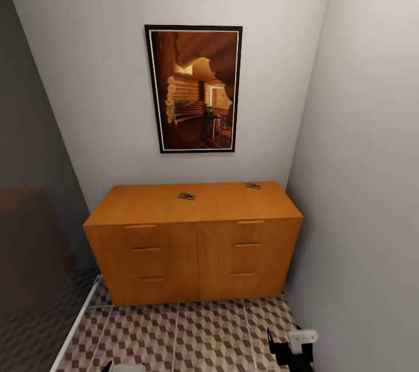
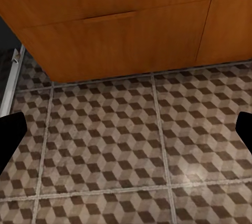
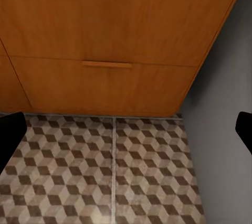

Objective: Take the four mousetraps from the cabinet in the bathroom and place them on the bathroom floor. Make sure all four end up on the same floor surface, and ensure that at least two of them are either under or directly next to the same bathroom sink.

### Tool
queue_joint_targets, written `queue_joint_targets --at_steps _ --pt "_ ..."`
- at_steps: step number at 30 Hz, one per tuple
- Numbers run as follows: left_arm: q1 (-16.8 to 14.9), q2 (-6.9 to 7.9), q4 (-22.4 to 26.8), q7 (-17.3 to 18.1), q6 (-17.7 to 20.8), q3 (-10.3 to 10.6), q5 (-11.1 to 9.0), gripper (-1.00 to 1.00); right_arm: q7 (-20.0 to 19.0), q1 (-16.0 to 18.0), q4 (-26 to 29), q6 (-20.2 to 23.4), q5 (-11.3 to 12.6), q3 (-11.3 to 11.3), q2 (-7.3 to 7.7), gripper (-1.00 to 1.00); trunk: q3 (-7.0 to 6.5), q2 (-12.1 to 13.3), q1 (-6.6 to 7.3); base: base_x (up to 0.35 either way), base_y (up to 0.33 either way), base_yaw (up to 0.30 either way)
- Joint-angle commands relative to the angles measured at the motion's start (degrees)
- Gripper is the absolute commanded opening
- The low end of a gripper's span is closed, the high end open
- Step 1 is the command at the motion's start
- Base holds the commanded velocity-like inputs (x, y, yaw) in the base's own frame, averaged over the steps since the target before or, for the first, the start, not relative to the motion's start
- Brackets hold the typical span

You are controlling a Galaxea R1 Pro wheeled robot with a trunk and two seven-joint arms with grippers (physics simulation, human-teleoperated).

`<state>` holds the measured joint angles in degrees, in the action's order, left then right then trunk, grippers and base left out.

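Nearest the robot, the right gripper [image 1: 289, 349] hung low at about 5 o'clock in the head view, and a pale sliver of the left gripper [image 1: 127, 367] showed at 6 o'clock on the bottom edge. In each wrist view the dark fingertips [image 2: 11, 129] sat at 3 and 9 o'clock, far apart with nothing but tile between them, so both sets of jaws stood spread and empty. The arms looked tucked down, probably to keep clear of the furniture while the base drew up. Beneath them ran the bathroom floor [image 1: 192, 337], its cube-patterned tiles reaching to the foot of the cabinet [image 1: 192, 244], whose drawer fronts crossed both wrist views at 12 o'clock. On the cabinet's flat top lay two mousetraps: one mousetrap [image 1: 186, 196] near the middle, and a second mousetrap [image 1: 252, 185] toward the back at about 3 o'clock from it. I could not make out any others. Both traps sat well above and beyond the lowered jaws, so either arm would likely need to rise and reach forward. Behind, a framed picture [image 1: 194, 88] hung on the wall [image 1: 93, 70].
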<state>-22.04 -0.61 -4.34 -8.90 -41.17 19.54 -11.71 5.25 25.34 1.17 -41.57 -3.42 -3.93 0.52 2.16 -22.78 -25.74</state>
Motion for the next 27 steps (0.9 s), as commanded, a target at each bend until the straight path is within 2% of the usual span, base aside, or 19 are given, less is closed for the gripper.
queue_joint_targets --at_steps 1,13,19,21,23,24,27 --pt "-0.1 -0.03 -0.2 -0.2 -0.3 0.5 -0.4 1.00 0.6 0.1 0.0 0.0 -0.4 -0.4 0.01 1.00 0.13 -0.1 -0.04 0.000 0.000 0.000" --pt "-0.1 0.26 -0.2 -0.2 -0.3 0.5 -0.4 1.00 0.6 0.1 0.6 -0.3 -0.6 -0.5 -0.11 1.00 0.13 -0.1 -0.04 0.000 0.000 0.000" --pt "-0.1 0.47 -0.3 -0.3 -0.3 0.4 -0.4 1.00 2.5 0.1 3.4 0.5 -0.9 -0.5 -0.32 1.00 0.13 -0.1 -0.04 0.000 0.000 0.000" --pt "-0.1 0.50 -0.3 -0.3 -0.2 0.4 -0.4 1.00 4.0 0.1 7.4 3.2 -0.9 -0.5 -0.26 1.00 0.13 -0.1 -0.04 0.000 0.000 0.000" --pt "-0.1 0.51 -0.3 -0.3 -0.2 0.5 -0.4 1.00 5.1 0.1 13.2 8.9 -0.9 -0.5 -0.18 1.00 0.13 -0.1 -0.04 0.000 0.000 0.000" --pt "-0.1 0.51 -0.3 -0.3 -0.2 0.4 -0.4 1.00 5.4 0.1 17.8 13.8 -0.9 -0.5 -0.14 1.00 0.13 -0.1 -0.04 0.000 0.000 0.000" --pt "-0.1 0.52 -0.3 -0.3 -0.2 0.5 -0.4 1.00 5.7 0.1 25.3 21.3 -0.9 -0.5 -0.11 1.00 0.13 -0.1 -0.04 0.000 0.000 0.000"
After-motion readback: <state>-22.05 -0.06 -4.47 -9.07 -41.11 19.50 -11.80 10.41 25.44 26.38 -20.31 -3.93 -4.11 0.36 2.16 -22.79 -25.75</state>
